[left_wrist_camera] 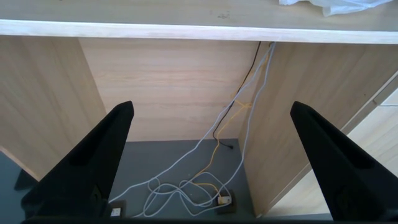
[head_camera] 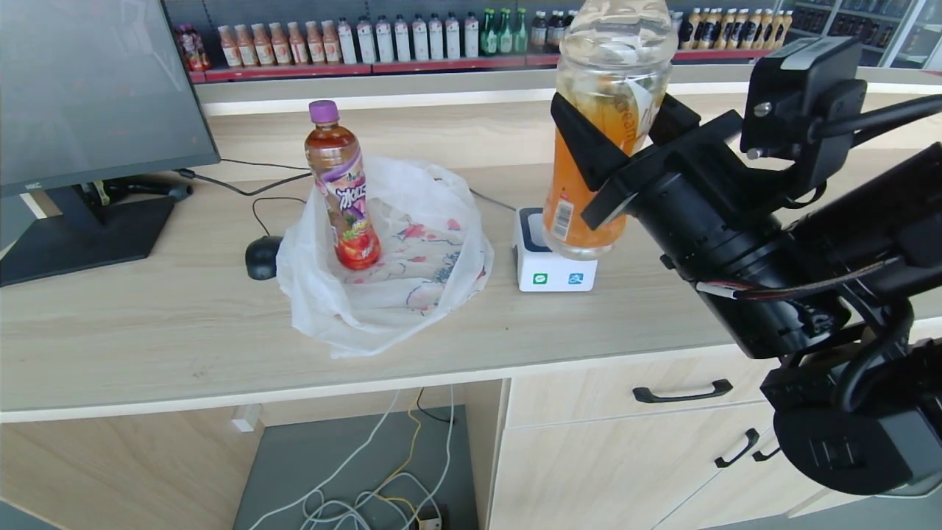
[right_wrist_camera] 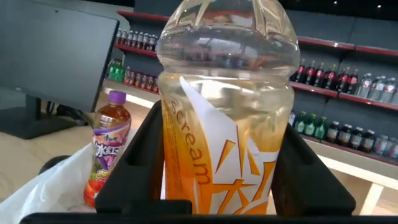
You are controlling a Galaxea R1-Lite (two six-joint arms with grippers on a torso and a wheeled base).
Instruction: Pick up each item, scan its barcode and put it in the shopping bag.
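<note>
We see our right gripper [head_camera: 624, 129] pinching a large clear plastic bottle of orange drink [head_camera: 585, 206] around its middle, one black finger on each side of the label. The bottle stands nearly upright, its base right over a small white box-shaped scanner [head_camera: 552, 274] on the pale wooden counter [head_camera: 147, 324]. We cannot tell whether the base touches the scanner. A barcode patch [head_camera: 563, 218] low on the bottle's side faces towards our left. In the right wrist view the same bottle [right_wrist_camera: 224, 124] sits between the dark fingers of the right gripper [right_wrist_camera: 224, 171], its upper part clear and without liquid.

Just beside the scanner, on our left, lies a white thin plastic shopping bag [head_camera: 412, 291], its mouth spread open on the counter. Inside it stands a slim bottle of reddish-brown drink with a purple cap [head_camera: 344, 191], leaning slightly. A black computer mouse [head_camera: 261, 258] rests against the bag's far-left edge, and a dark monitor on a black stand [head_camera: 88, 81] is further left.

Our left gripper [left_wrist_camera: 212, 109] hangs above counter level with its two black fingers spread wide, nothing between them, facing the open recess under the counter where white and yellow cables [left_wrist_camera: 186, 186] trail on the floor.

Behind the counter, a red shelf carries rows of bottled drinks [head_camera: 412, 37]
</note>
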